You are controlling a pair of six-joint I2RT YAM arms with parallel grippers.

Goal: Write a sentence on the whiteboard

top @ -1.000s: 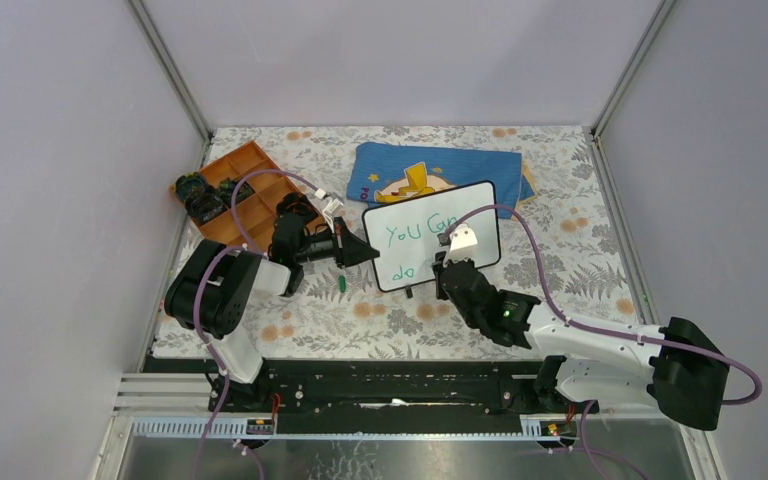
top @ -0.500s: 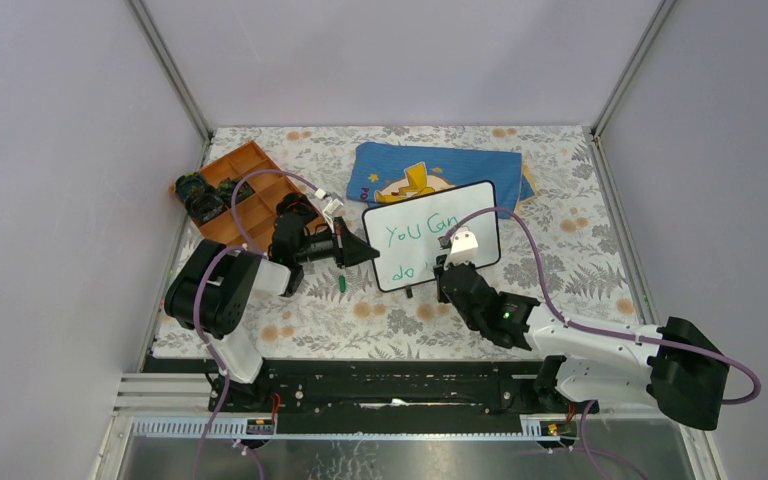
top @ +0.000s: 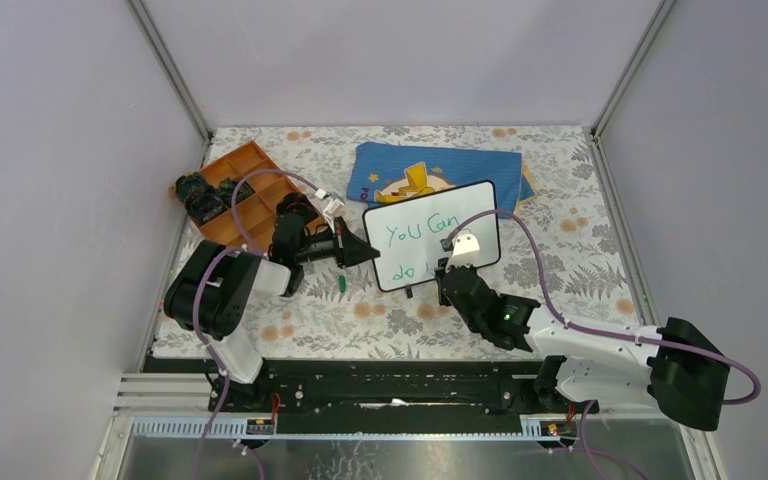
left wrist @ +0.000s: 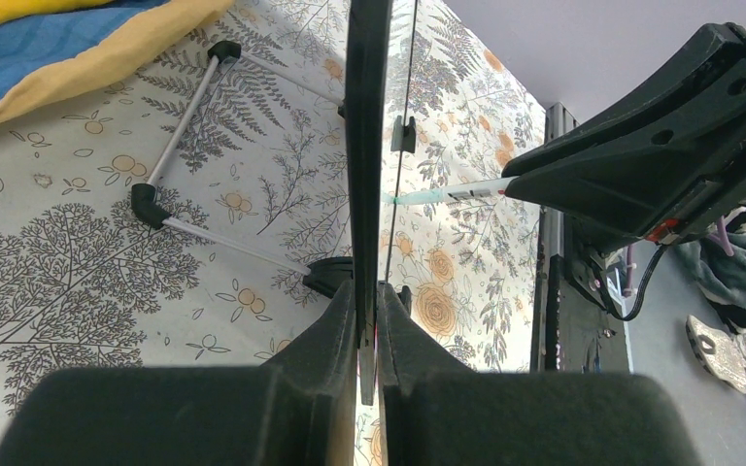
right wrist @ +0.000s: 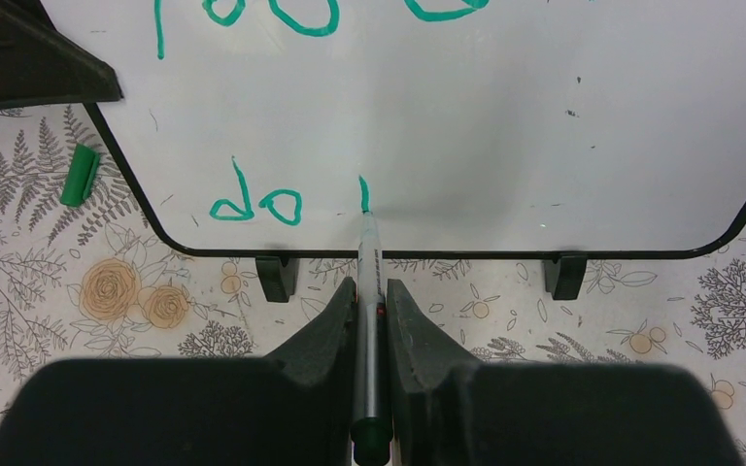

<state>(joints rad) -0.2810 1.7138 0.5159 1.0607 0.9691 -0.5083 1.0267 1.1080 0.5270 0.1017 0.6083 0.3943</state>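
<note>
Two jobs at once: the left claw (left wrist: 367, 296), clamped on the side edge of the whiteboard (top: 481, 204), steadies it upright on its feet mid-table (top: 570, 270), just in front of the blue cloth (top: 480, 165). The right claw (right wrist: 369, 296), closed tight around a green marker (right wrist: 367, 254), presses the tip to the lower line. The sentence (top: 412, 234) reads "You Can do" plus one vertical stroke. Finishing that letter cleanly likely calls for light, even pressure and short strokes, so the whiteboard neither tips back nor slides.
</note>
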